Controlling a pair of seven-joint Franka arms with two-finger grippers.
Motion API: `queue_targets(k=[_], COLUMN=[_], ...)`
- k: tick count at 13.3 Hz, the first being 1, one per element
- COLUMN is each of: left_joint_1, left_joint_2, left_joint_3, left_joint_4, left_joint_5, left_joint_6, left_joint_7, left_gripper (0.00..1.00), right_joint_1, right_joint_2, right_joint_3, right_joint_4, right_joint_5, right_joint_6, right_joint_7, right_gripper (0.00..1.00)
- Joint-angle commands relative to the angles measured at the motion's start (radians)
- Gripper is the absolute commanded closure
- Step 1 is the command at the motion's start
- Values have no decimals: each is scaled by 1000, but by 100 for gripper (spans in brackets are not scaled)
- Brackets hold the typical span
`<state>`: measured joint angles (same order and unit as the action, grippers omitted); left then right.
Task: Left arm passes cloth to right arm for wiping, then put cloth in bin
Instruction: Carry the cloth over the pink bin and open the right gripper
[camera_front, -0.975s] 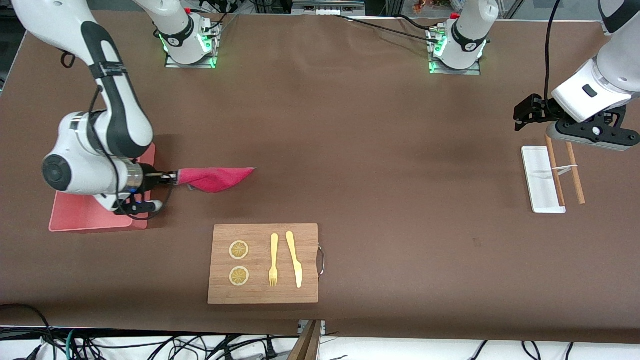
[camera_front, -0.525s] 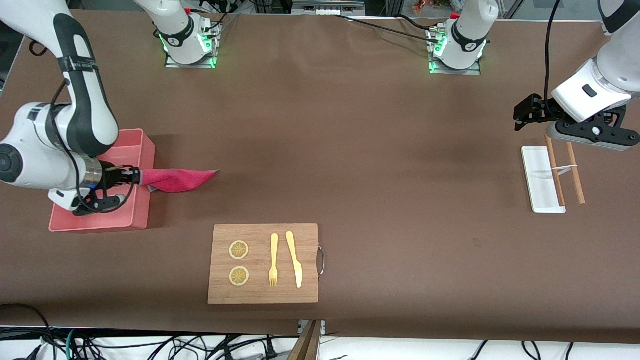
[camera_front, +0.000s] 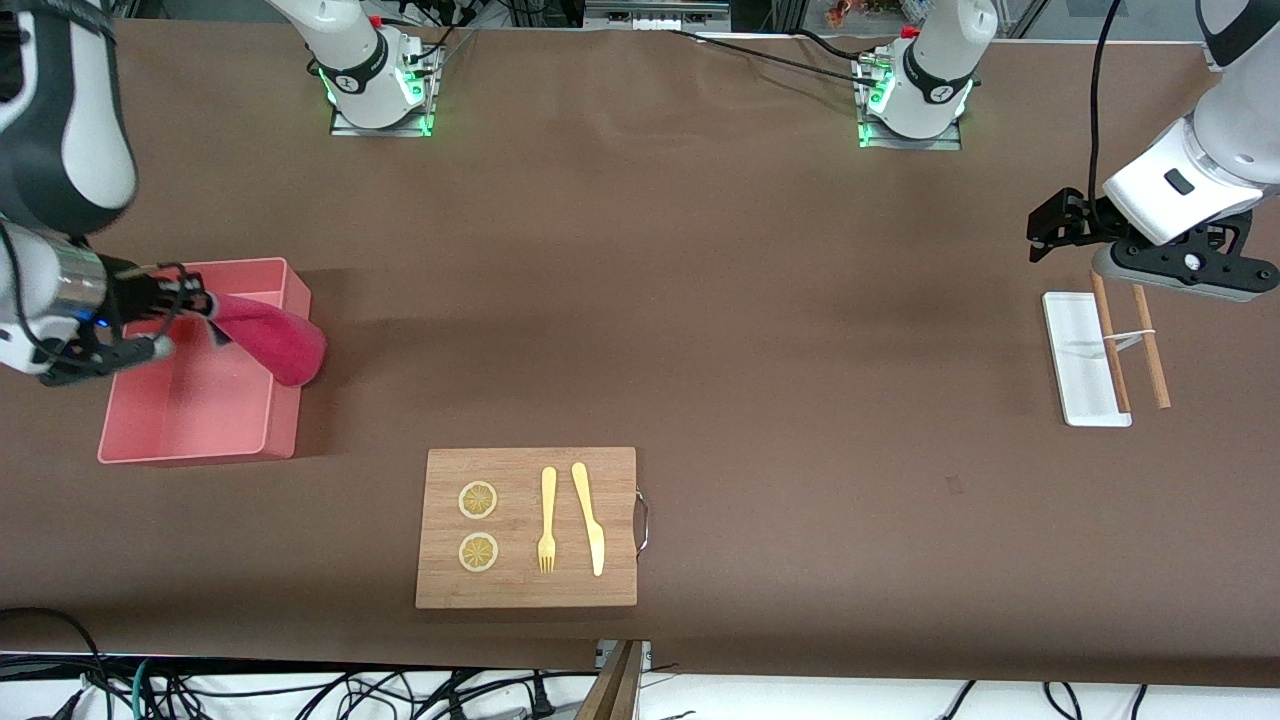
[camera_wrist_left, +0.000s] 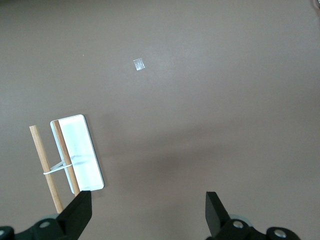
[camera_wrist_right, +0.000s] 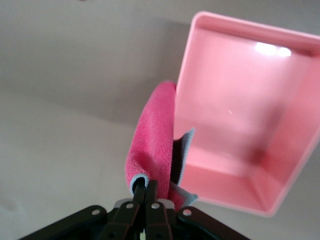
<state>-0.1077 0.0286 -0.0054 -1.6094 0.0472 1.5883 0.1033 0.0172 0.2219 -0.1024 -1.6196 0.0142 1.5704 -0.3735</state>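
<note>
Pinched tight together, the fingers (camera_wrist_right: 145, 192) of the right gripper (camera_front: 190, 300) clamp one end of the crimson cloth (camera_front: 268, 337), with no gap showing between them in the right wrist view. That cloth hangs from the grip in a drooping fold, a grey-blue underside peeking out at its edge, and it drapes over the bin's (camera_front: 190, 450) wall at the end toward the left arm, so part of it is above the inside of the tub and part above the rim. Nearest the front camera lies the wooden cutting board (camera_front: 527, 590), nearer to that camera than the bin and toward the left arm's end from it; on the board sit two lemon slices (camera_front: 478, 499), a yellow fork (camera_front: 547, 519) and a yellow knife (camera_front: 589, 517), with a metal handle (camera_front: 642, 521) at the board's end. The salmon-pink bin sits farther from the camera than the board, at the right arm's end of the table, and its interior holds nothing but pink floor. Well apart from the bin, at the left arm's end, the left gripper (camera_wrist_left: 147, 212) waits in the air with its fingers (camera_wrist_left: 77, 212) spread wide and holding nothing, over the bare brown table just beside a small white tray (camera_front: 1075, 360) with a pair of wooden chopsticks (camera_front: 1150, 350) laid partly across it.
</note>
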Motion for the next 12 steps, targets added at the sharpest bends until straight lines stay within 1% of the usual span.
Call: queue_targets(k=[1,2,4,9,12], left_joint_1=[-9,-9,-9,-10,-10], left_joint_2=[5,5,5,5,4], left_joint_3=[5,5,5,5,5], left_joint_4=[13,13,13,13,13], left_joint_5=[6,6,6,6,6], left_joint_6=[1,1,1,1,1], left_joint_7=[3,3,3,3,3], left_gripper=[0,0,0,0,0], right_joint_1=[-6,-8,-11,-13,-22], right_joint_2=[-62,-65,-69,-59,-49], right_joint_3=[-31,-39,-65,-66,-66], right_joint_4=[30,47,52,24,14], right_joint_5=[-34,-52,-65,-71,-91], right_joint_6=[-91,-108,-95,22,63], right_joint_7=[-66,-91,-145,-140,-165], right_gripper=[100,100,100,100,100])
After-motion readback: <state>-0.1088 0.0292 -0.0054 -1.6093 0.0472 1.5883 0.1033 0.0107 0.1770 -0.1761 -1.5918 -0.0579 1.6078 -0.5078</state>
